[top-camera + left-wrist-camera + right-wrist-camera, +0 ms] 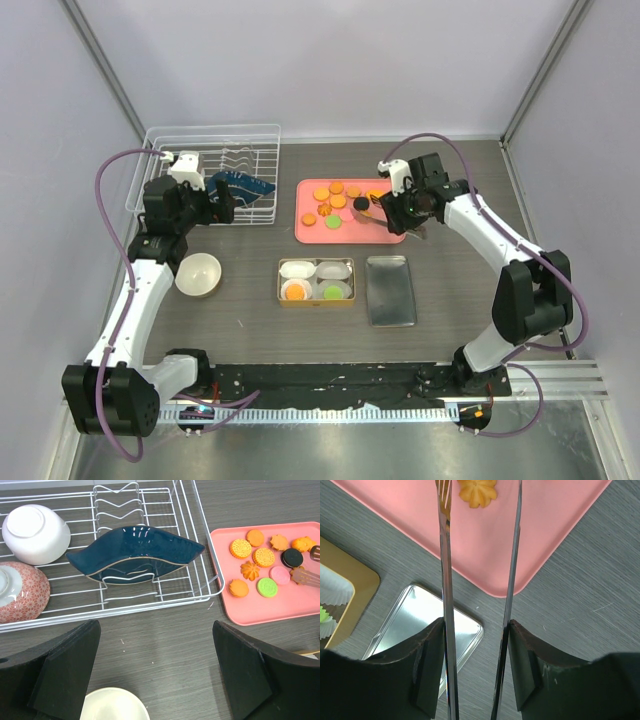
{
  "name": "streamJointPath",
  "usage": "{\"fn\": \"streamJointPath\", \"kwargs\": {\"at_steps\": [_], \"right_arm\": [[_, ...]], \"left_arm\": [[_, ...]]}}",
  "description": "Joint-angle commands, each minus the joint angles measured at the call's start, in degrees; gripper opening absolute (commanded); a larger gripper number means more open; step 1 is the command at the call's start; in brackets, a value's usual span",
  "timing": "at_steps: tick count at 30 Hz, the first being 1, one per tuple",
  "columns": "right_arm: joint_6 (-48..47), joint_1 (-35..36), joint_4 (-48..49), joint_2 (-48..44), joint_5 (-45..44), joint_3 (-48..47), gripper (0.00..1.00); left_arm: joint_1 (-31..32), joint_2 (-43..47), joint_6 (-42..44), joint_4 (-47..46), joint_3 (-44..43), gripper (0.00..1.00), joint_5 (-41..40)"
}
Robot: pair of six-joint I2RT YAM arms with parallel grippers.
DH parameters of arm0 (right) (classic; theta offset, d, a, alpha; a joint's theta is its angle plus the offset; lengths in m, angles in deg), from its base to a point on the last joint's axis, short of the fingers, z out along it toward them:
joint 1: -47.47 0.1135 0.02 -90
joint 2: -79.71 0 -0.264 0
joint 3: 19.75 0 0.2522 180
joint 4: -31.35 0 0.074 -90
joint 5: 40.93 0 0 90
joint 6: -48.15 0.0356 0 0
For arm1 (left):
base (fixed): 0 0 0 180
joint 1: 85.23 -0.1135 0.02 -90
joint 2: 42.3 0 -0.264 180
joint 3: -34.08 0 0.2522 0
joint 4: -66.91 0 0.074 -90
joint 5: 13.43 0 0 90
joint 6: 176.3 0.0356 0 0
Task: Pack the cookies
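Observation:
The cookies [336, 200] lie on a pink tray [310, 232]: several orange ones, a black one [361, 203], a pale pink one [280, 574] and a green one [267, 587]. An orange cookie [295, 291] and a green cookie [331, 291] sit in paper cups in the gold tin [280, 282]. My right gripper [395, 213] is shut on metal tongs [445, 580], whose blades stand apart over the tray beside a flower-shaped cookie [477, 492]. My left gripper [155, 675] is open and empty by the dark blue plate in the dish rack.
A white wire dish rack [210, 140] at the back left holds a dark blue plate [135, 555] and two bowls [37, 532]. A cream bowl [198, 274] stands left of the tin. The silver tin lid [391, 290] lies right of the tin.

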Motion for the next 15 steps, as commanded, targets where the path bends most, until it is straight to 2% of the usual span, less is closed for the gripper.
{"fn": "streamJointPath", "kwargs": {"at_steps": [1, 15], "right_arm": [[0.0, -0.9, 2.9, -0.6, 1.8, 0.9, 0.55], [-0.2, -2.0, 3.0, 1.0, 4.3, 2.5, 0.53]], "left_arm": [[-0.3, -0.2, 1.0, -2.9, -0.4, 1.00, 0.2], [-0.4, -0.2, 1.0, -2.9, -0.4, 1.00, 0.1]]}}
